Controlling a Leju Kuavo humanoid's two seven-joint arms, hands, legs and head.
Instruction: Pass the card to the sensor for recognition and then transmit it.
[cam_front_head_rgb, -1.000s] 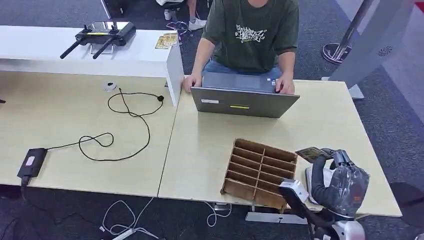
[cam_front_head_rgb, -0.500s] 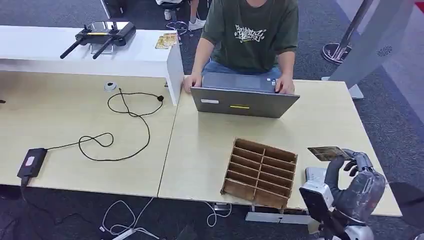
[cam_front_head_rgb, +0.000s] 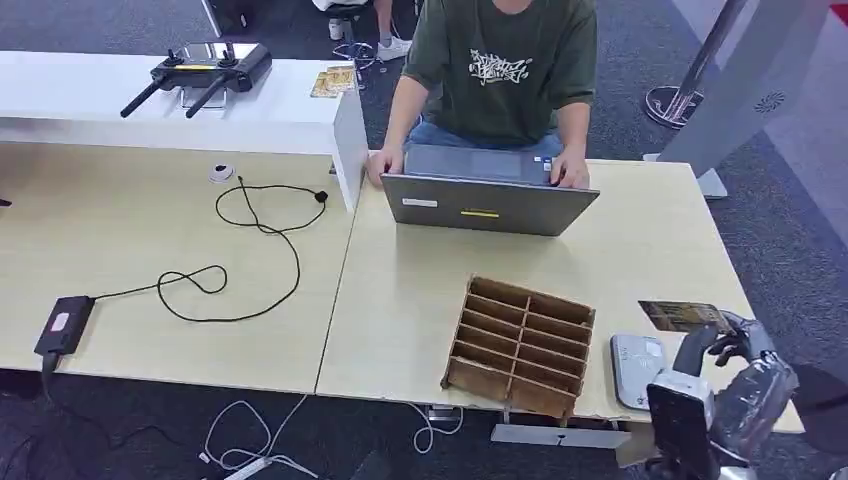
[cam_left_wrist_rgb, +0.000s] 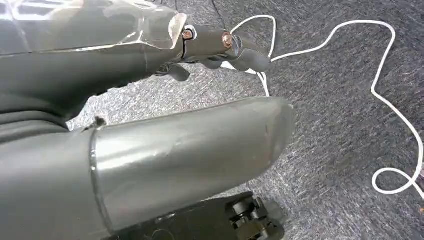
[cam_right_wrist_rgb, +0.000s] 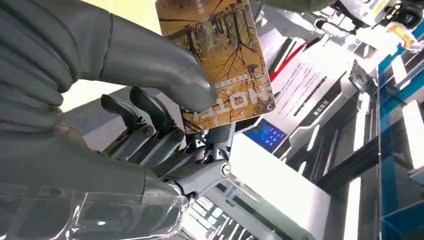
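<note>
My right hand (cam_front_head_rgb: 735, 350) is at the table's near right corner and pinches a brown hotel card (cam_front_head_rgb: 680, 316) between the thumb (cam_right_wrist_rgb: 150, 70) and fingers. The card (cam_right_wrist_rgb: 220, 60), printed with bare trees, is held roughly flat above the table, just right of the grey-white card sensor (cam_front_head_rgb: 637, 356) that lies on the tabletop. My left hand (cam_left_wrist_rgb: 150, 145) hangs over the dark carpet, fingers loosely curled, holding nothing.
A wooden slotted card box (cam_front_head_rgb: 520, 345) lies left of the sensor. A person sits at the far side with hands at the two sides of a grey laptop (cam_front_head_rgb: 485, 200). A black cable (cam_front_head_rgb: 250, 250) and power brick (cam_front_head_rgb: 62, 325) lie on the left table. White cords (cam_left_wrist_rgb: 350, 60) trail on the floor.
My right hand has carried the card to the right and nearer the table's front edge, uncovering the sensor it was over a second ago. The person and laptop stay put.
</note>
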